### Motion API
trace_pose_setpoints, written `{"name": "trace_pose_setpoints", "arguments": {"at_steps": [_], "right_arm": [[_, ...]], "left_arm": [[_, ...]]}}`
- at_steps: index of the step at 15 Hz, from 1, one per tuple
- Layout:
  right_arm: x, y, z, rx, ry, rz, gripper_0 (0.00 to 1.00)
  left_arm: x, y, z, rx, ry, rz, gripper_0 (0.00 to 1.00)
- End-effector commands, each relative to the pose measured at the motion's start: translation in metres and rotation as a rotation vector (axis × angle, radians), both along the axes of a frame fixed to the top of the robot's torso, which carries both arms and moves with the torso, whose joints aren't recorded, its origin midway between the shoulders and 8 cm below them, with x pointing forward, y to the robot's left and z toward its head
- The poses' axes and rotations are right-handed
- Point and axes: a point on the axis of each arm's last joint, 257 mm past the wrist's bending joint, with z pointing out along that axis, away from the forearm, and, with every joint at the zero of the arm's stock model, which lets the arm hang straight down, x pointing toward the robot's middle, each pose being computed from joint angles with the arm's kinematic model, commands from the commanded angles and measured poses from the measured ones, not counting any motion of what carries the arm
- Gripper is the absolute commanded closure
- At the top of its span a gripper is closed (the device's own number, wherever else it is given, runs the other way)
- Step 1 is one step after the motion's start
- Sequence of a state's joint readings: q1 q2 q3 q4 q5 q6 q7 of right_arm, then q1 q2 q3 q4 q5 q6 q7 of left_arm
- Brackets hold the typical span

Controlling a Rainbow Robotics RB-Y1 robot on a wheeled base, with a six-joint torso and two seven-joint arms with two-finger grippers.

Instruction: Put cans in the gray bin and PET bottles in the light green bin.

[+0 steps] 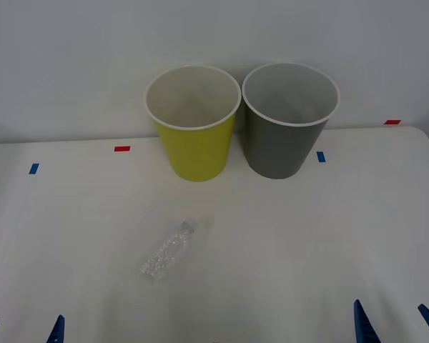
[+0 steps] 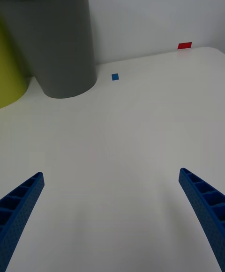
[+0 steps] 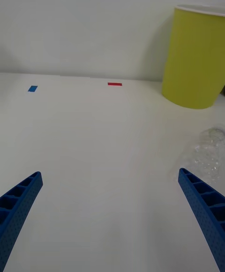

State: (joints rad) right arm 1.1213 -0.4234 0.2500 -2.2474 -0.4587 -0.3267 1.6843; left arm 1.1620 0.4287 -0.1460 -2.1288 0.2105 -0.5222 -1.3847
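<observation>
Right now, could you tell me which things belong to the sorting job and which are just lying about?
Job: PET bottle, light green bin, gray bin.
Lying about: red tape marks, blue tape marks on the table.

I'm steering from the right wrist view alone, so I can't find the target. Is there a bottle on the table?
Observer: Yes, one clear PET bottle lies on its side, nearer the left gripper than the right.
Operator: Anything inside the bins?
Observer: From the front, the light green bin and gray bin both look empty.
Operator: Is the left gripper ready?
Observer: Its fingers are open, the bottle ahead and to their right.
</observation>
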Motion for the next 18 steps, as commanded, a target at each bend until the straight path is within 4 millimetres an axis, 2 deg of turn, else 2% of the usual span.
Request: {"name": "trace_pose_setpoints", "arguments": {"at_steps": [1, 9, 14, 18], "right_arm": [[0.0, 0.0, 0.0, 0.0, 0.0, 0.0, 0.0], [0.0, 0.0, 0.0, 0.0, 0.0, 0.0, 0.0], [0.0, 0.0, 0.0, 0.0, 0.0, 0.0, 0.0], [0.0, 0.0, 0.0, 0.0, 0.0, 0.0, 0.0]], "left_arm": [[0.005, -0.002, 0.0, 0.047, 0.003, -0.044, 0.0], [0.045, -0.019, -0.011, 0.235, 0.072, -0.288, 0.0], [0.067, -0.037, -0.002, 0.287, 0.144, -0.377, 0.0], [0.088, -0.041, 0.0, 0.327, 0.187, -0.385, 0.0]]}}
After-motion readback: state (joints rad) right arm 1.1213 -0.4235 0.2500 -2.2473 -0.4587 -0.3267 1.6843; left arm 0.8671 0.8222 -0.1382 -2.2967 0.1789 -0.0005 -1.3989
